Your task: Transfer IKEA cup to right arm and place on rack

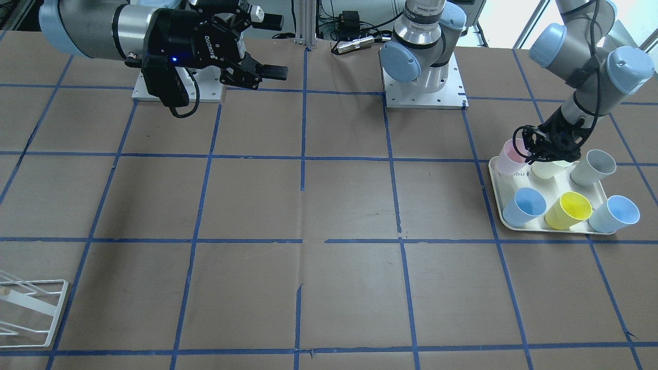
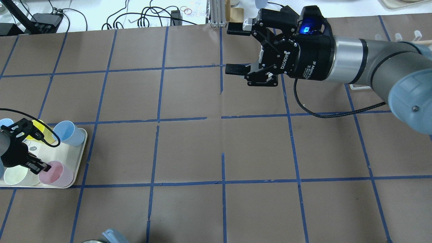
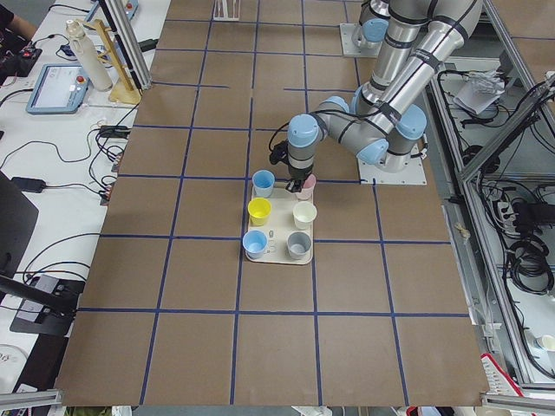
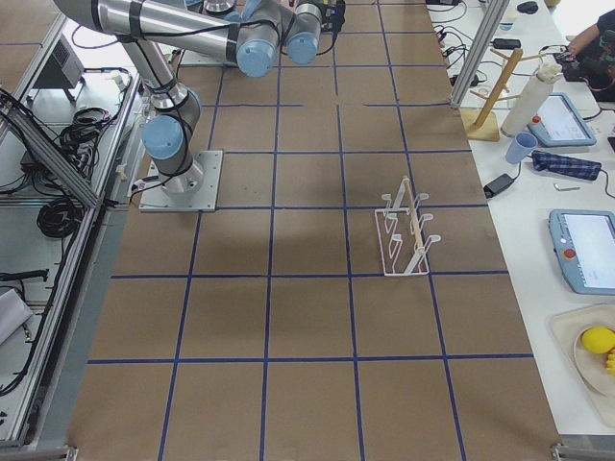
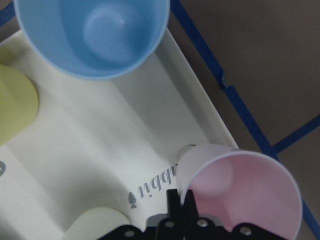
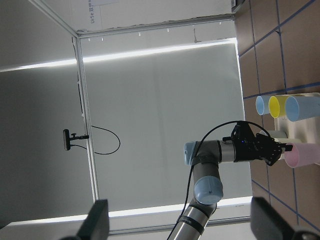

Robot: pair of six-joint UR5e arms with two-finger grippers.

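Note:
The pale pink IKEA cup [image 1: 509, 158] stands tilted at the inner corner of the cream tray [image 1: 496, 195]. It also shows in the overhead view [image 2: 55, 172] and the left wrist view [image 5: 240, 195]. My left gripper [image 1: 528, 149] is shut on the cup's rim, one finger inside and one outside; it also shows in the overhead view [image 2: 45, 166]. My right gripper [image 2: 234, 49] is open and empty, held high over the far middle of the table, far from the cup. The white wire rack [image 4: 408, 235] stands on the right side, with its corner in the front-facing view [image 1: 31, 308].
The tray also holds a cream-yellow cup [image 1: 547, 168], a grey cup [image 1: 593, 167], two blue cups [image 1: 524, 205] [image 1: 614, 213] and a yellow cup [image 1: 568, 209]. The cream-yellow cup sits right beside the left gripper. Brown table with blue tape grid lies between the arms.

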